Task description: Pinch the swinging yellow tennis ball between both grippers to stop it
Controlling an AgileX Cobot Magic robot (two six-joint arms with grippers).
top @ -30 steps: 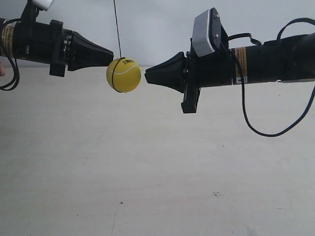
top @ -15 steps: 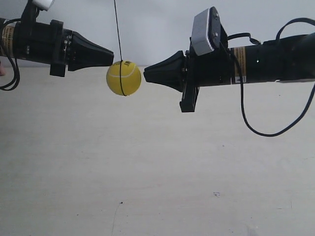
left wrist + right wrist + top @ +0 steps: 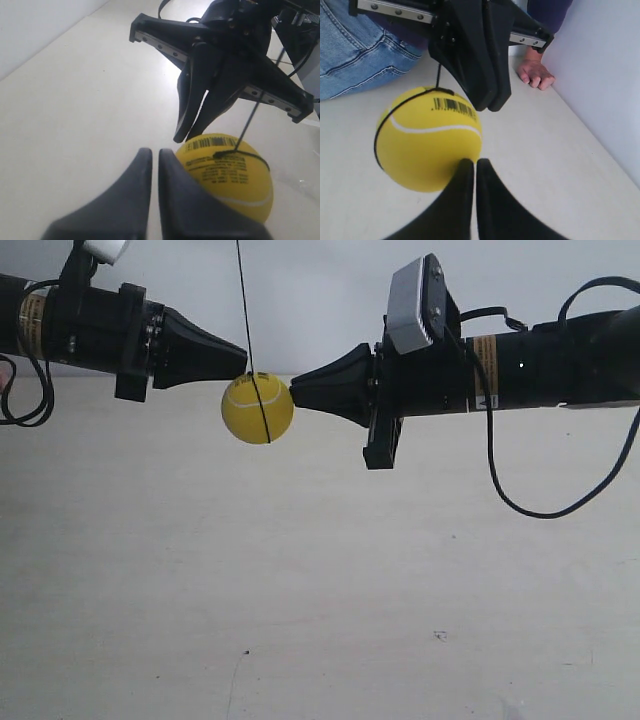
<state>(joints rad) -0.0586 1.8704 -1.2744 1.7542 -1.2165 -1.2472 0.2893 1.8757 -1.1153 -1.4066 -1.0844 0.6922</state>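
The yellow tennis ball (image 3: 257, 408) hangs on a thin dark string between two black pointed grippers. My left gripper (image 3: 245, 358), on the arm at the exterior view's left, is shut, its tip just above the ball's upper left. My right gripper (image 3: 293, 390), carrying a silver-grey box, is shut with its tip at the ball's right edge. In the left wrist view the ball (image 3: 227, 172) sits beside my left gripper (image 3: 151, 152), with the right gripper (image 3: 182, 137) beyond. In the right wrist view my right gripper (image 3: 471, 162) meets the ball (image 3: 427, 137) at its edge, with the left gripper (image 3: 490, 105) beyond. Neither gripper holds anything.
A pale table (image 3: 320, 590) lies well below the ball. A person's hand (image 3: 536, 75) and a jeans-clad leg (image 3: 360, 55) rest past the left arm. A white wall (image 3: 605, 75) borders the table. A black cable (image 3: 520, 500) loops under the right arm.
My left gripper has moved toward the ball. The ball has drifted slightly toward my right gripper and a little lower. My right arm has barely moved.
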